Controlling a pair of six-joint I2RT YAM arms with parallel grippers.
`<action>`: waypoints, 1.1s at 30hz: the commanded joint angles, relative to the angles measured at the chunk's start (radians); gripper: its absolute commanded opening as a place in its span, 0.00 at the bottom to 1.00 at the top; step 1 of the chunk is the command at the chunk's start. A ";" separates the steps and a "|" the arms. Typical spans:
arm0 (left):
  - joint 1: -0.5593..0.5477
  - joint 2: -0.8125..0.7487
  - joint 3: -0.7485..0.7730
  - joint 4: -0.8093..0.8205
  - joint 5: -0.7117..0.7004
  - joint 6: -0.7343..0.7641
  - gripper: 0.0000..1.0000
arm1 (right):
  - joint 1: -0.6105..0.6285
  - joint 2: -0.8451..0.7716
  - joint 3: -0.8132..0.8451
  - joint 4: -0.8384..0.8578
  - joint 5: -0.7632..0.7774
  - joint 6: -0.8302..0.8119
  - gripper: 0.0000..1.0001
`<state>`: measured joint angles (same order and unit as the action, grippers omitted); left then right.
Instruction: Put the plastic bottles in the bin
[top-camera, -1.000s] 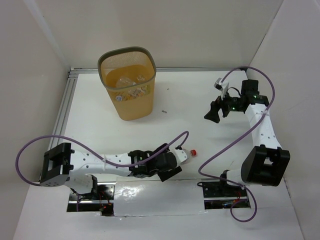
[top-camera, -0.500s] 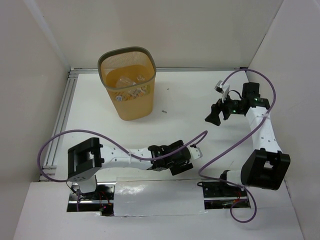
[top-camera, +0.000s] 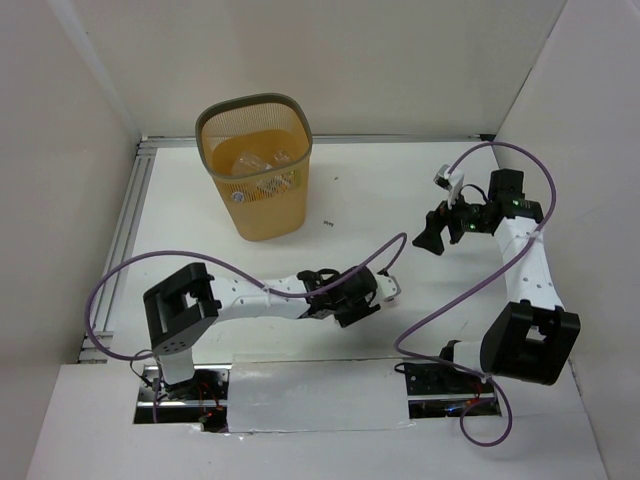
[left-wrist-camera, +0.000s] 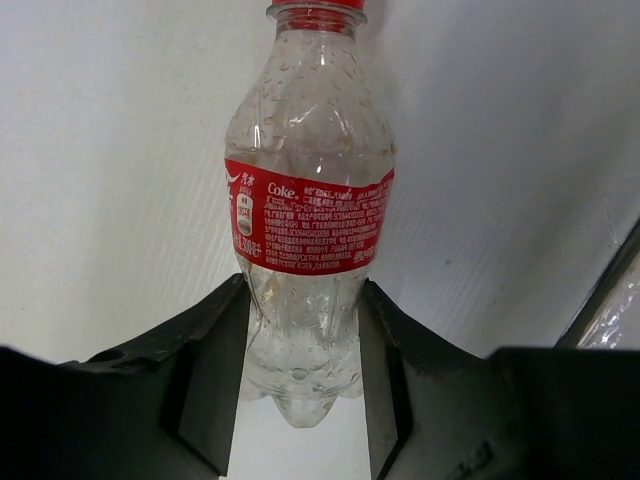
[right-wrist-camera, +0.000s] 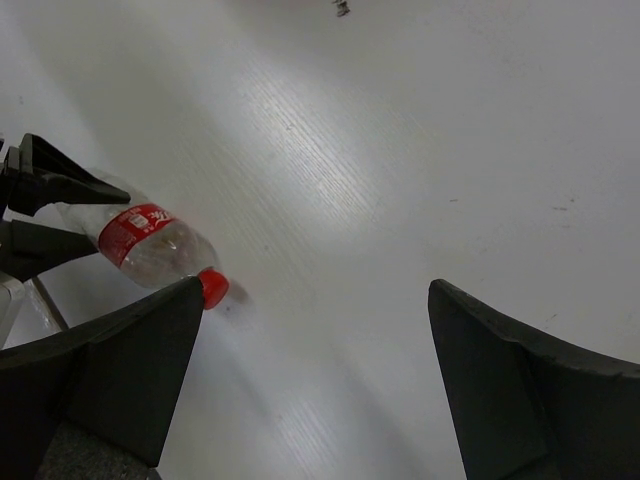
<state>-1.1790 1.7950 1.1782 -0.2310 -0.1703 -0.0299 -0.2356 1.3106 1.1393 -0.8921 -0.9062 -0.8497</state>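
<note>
Left gripper snug on clear bottle, red "Coke" label, red cap; right gripper wide open.

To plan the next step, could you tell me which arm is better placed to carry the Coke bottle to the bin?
Left, probably: the left gripper grips the Coke bottle low down; the right gripper hangs open and empty.

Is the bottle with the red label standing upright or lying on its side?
Lying on its side. The right wrist view shows the bottle flat on the table, its red cap pointing sideways.
</note>
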 joint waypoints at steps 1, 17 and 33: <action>0.019 -0.054 0.006 -0.024 0.075 -0.010 0.14 | -0.017 -0.025 -0.003 -0.048 -0.030 -0.026 1.00; 0.378 -0.490 0.283 -0.058 0.173 -0.048 0.10 | -0.080 -0.034 -0.024 -0.048 -0.057 -0.052 0.70; 0.800 -0.356 0.362 0.177 -0.046 -0.163 0.32 | 0.101 -0.106 -0.098 0.024 0.087 0.011 0.35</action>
<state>-0.4057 1.4040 1.5188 -0.1013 -0.1207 -0.1871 -0.1478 1.2495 1.0512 -0.9287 -0.8497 -0.8860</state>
